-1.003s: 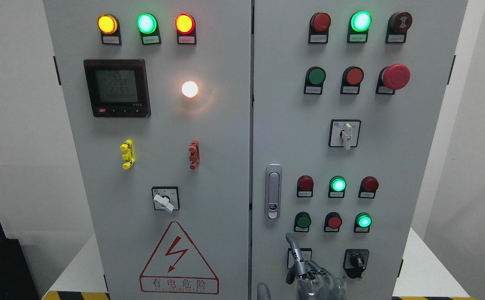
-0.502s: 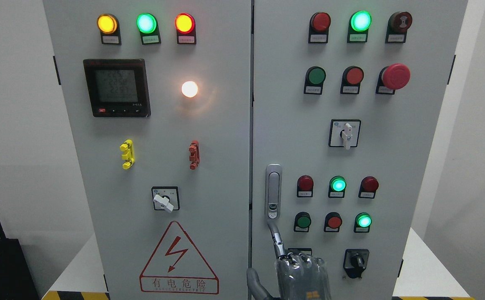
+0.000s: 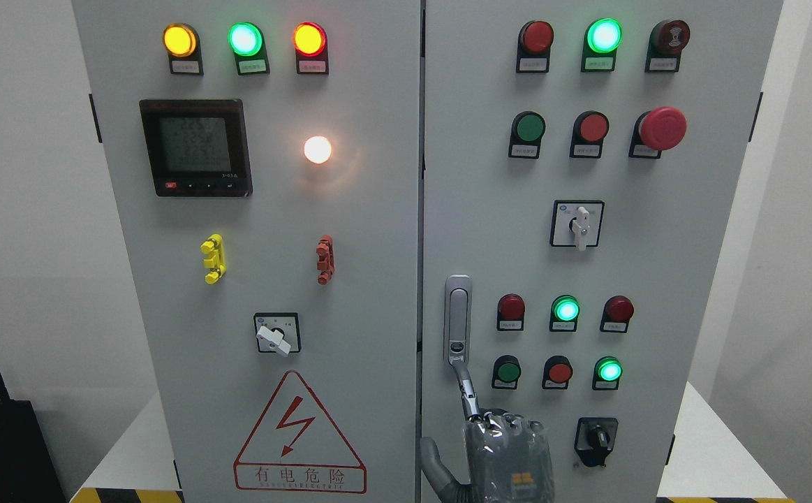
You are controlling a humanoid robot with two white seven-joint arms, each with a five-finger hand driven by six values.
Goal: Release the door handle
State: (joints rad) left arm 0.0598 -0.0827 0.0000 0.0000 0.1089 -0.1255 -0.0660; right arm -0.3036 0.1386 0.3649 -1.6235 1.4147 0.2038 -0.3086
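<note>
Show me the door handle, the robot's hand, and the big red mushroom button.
Door handle (image 3: 457,320), head view, middle of its silver grip.
Hand (image 3: 509,454), head view, its back.
Red mushroom button (image 3: 662,128), head view, its cap.

Robot hand (image 3: 500,447) hides one switch; wrist cropped.

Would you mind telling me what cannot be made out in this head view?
All in the head view:
- Contact between the right hand and the door handle: depth is unclear.
- Panel behind that hand: hidden by it.
- Meter digits: blurred.
- Lamp labels: too small to read.
- Left hand: out of frame.
</note>
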